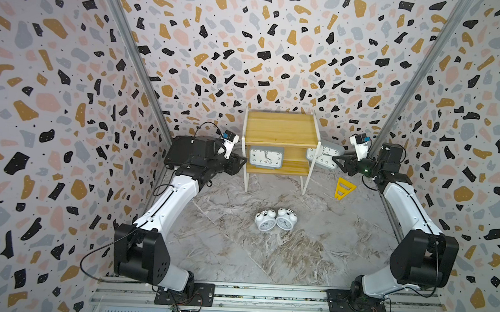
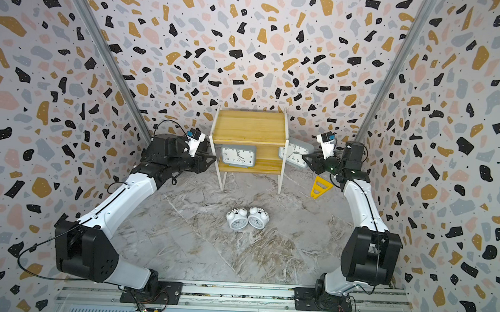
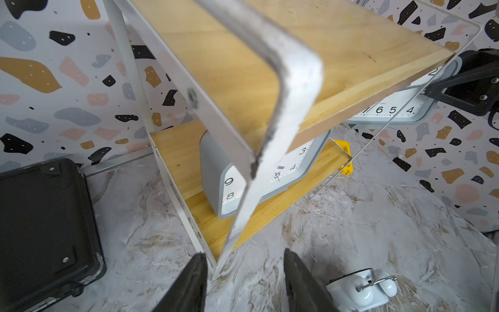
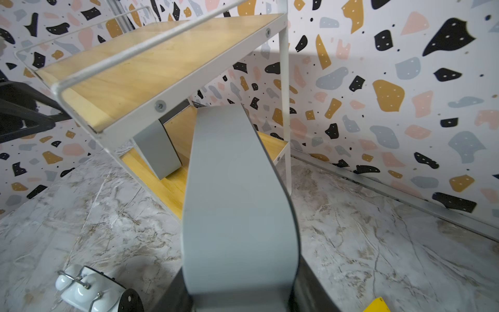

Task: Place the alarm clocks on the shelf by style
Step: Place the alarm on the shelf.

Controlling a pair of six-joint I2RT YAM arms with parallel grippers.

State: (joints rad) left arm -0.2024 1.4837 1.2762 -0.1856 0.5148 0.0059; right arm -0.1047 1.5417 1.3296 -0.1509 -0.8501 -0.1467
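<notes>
Nearest the camera, the mounting rail (image 1: pixel 265 294) carries both arm bases. Beyond it, two white twin-bell clocks (image 1: pixel 266 221) lie touching each other at mid-table, well apart from either gripper.

The two-tier shelf (image 1: pixel 279 129) stands at the far centre. One grey rectangular clock (image 1: pixel 265 157) stands upright on the lower tier, toward its left end, with the face turned to the near side. The top tier is bare.

The right gripper (image 1: pixel 337 160) pinches the second grey clock (image 1: pixel 323 154) by its right end. This clock hangs with its left end just inside the shelf's right frame, tilted, with its long axis running roughly left to right.

Controlling relation: the free right half of the lower tier lies directly left of the held clock, so the right arm is the nearer one. Judged from this, insertion requires levelling the clock and passing it leftward between the right frame posts.

The left gripper (image 3: pixel 243 259) sits at the shelf's left near leg. Its jaws are spread to either side of the frame edge and hold nothing.
</notes>
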